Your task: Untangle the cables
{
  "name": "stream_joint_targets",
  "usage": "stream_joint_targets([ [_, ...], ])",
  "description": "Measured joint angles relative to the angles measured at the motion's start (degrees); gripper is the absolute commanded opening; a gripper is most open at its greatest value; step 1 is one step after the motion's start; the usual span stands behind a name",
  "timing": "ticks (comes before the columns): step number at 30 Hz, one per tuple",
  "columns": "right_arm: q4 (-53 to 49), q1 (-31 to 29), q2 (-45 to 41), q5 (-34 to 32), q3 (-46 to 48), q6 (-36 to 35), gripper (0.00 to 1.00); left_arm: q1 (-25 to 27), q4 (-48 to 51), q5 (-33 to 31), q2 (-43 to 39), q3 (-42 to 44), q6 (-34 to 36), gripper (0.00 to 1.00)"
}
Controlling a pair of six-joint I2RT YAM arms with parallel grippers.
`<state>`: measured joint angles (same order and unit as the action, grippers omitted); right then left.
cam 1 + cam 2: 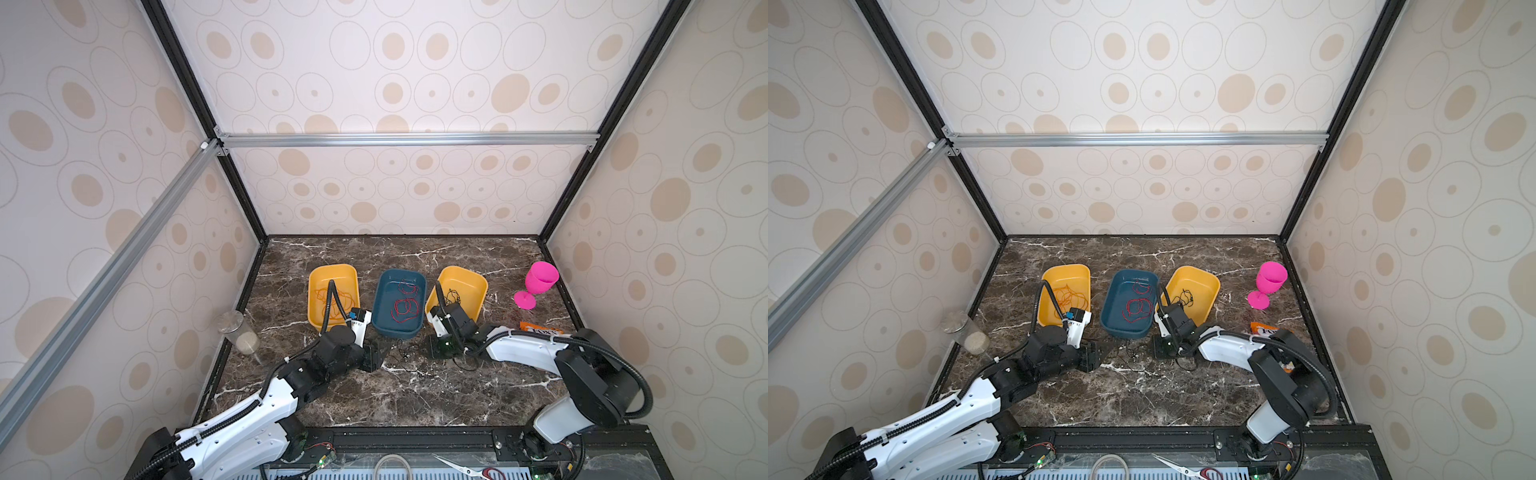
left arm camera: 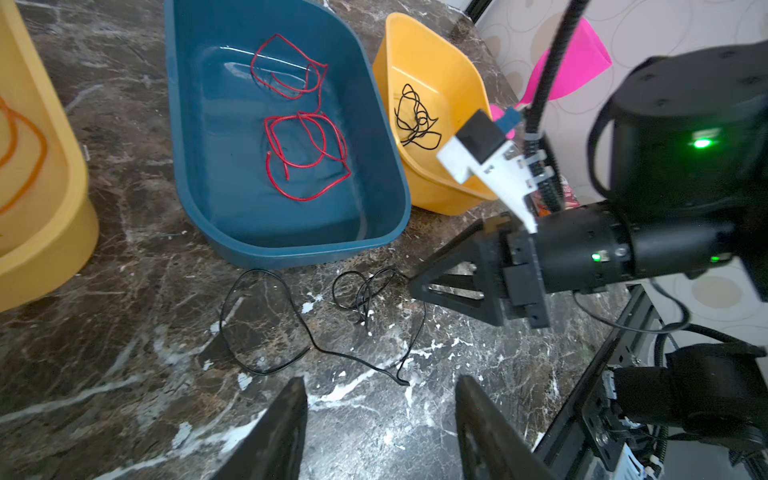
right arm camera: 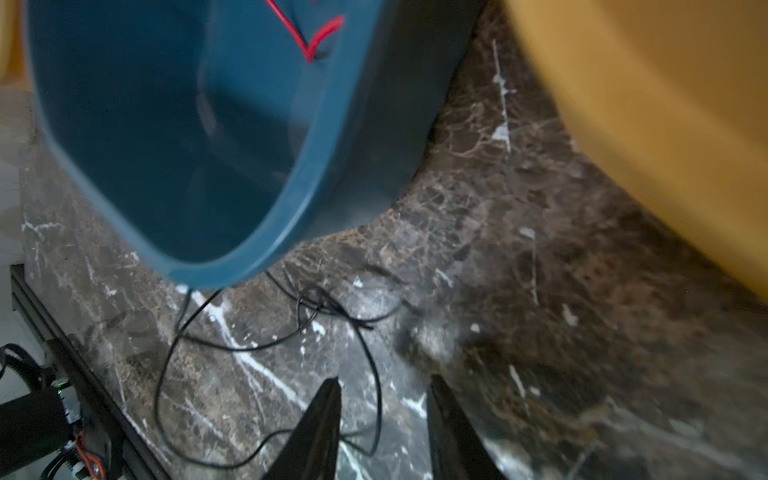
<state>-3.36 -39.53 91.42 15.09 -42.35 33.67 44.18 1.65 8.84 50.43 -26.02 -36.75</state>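
Left wrist view shows you the left fingers released and standing apart. The black cable lies loose on the table just ahead of them, with one end near their gap. Beyond it, the red cable rests in the blue tray. Your right fingers are also released; a strand of the black cable runs on the table between them, not pinched.

A robot test cell in a lab
Aluminium frame bars held circle-patterned wall panels around a marble-look tabletop; a left arm and a right arm stood on a black rail at the lower edge, beside a bare circuit board
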Motion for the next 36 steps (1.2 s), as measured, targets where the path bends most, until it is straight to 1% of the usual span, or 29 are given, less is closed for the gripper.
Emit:
stream_joint_targets([
  [2,1.36,-0.13,1.05,0.26,-0.02,0.61,0.22,0.48,-1.29,0.61,0.07,0.37,-0.57,0.58],
  [4,2.38,-0.33,0.96,0.37,0.15,1.03,0.09,0.83,-3.13,1.51,0.22,0.90,-1.22,0.58],
  [5,3.08,-0.44,0.70,0.39,0.42,1.31,0.05,0.96,-4.09,1.88,0.39,1.18,-1.44,0.58],
  [8,5.75,-0.90,-1.81,0.11,3.06,2.16,0.00,1.33,-7.02,3.41,1.51,2.03,-2.38,0.59],
  [15,12.48,-1.03,-11.63,-0.52,11.21,3.61,0.00,2.82,-14.53,7.63,4.96,2.75,-3.37,0.60],
  [18,13.73,-1.03,-14.29,-0.46,12.35,4.50,0.00,4.22,-18.01,8.90,6.88,3.17,-3.32,0.60],
  [23,15.96,-1.03,-17.99,0.24,13.14,6.64,0.00,6.43,-21.94,9.99,12.31,3.56,-2.64,0.59],
  [30,19.50,-1.03,-19.26,2.86,14.10,11.41,0.00,8.13,-27.39,10.51,18.60,4.04,-1.27,0.59],
  [36,22.73,-1.09,-18.88,5.27,14.64,14.97,0.00,8.98,-29.00,8.39,23.37,3.69,0.87,0.58],
])
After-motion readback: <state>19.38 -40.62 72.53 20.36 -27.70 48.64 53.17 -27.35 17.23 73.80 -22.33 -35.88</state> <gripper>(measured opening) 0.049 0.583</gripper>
